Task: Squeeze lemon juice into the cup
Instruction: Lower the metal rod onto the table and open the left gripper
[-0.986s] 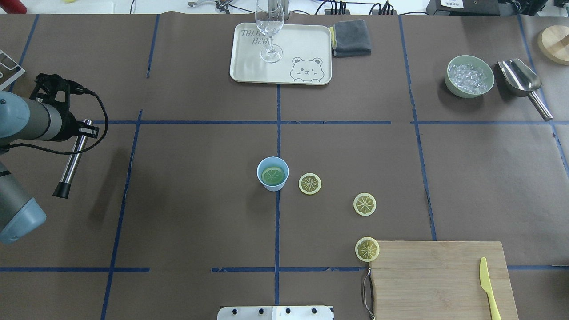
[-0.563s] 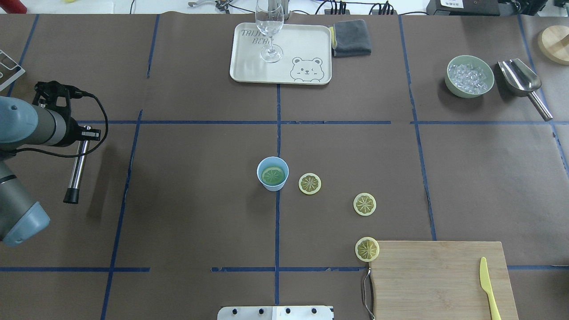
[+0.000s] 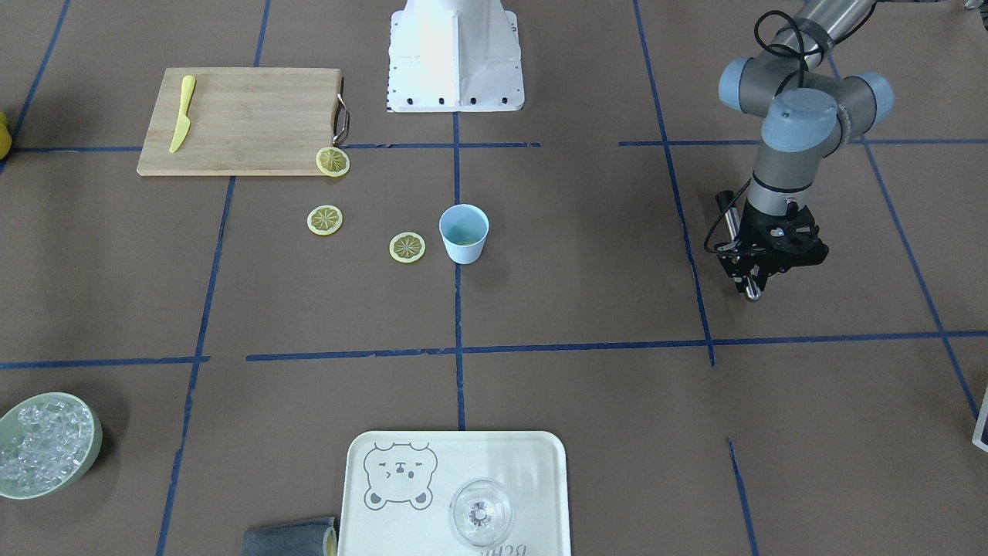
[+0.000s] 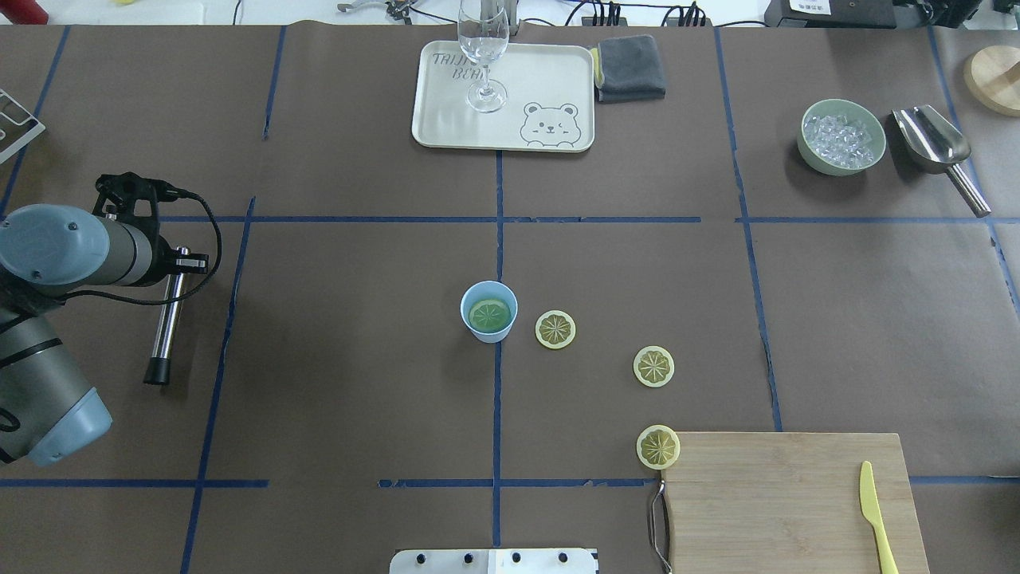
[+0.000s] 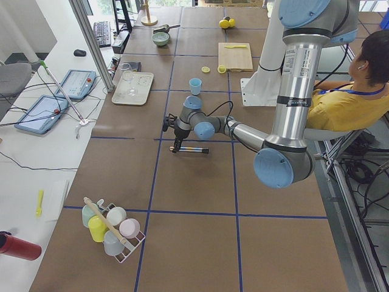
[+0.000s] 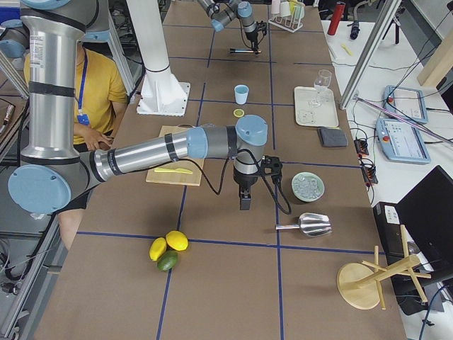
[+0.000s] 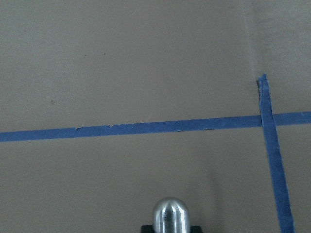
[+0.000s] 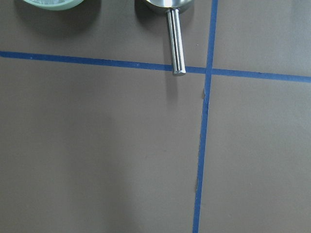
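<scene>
Evidently the left arm's fingers [image 4: 194, 261], closed on a steel muddler rod with black tip [image 4: 166, 319], have moved lower near the worktop's left edge. The small pale blue plastic cup [image 4: 488, 336] stands mid-worktop with a lemon slice [image 4: 488, 316] inside, which still looks whole. Right fingers: open and empty.

count | lemon slices [image 4: 555, 329] 4 (one of them lies inside the cup) | pale blue cup [image 3: 464, 249] 1 | wine glass [image 4: 483, 48] 1 | tray [image 4: 542, 80] 1 | cutting board [image 4: 781, 502] 1 | knife [image 4: 874, 510] 1 | bowl of ice [image 4: 829, 170] 1 | scoop [image 4: 932, 143] 1 | cloth [image 4: 631, 68] 1 | metal rod [image 4: 167, 319] 1 | whole citrus fruits [image 6: 168, 249] 3 | cup rack [image 5: 112, 228] 1
</scene>
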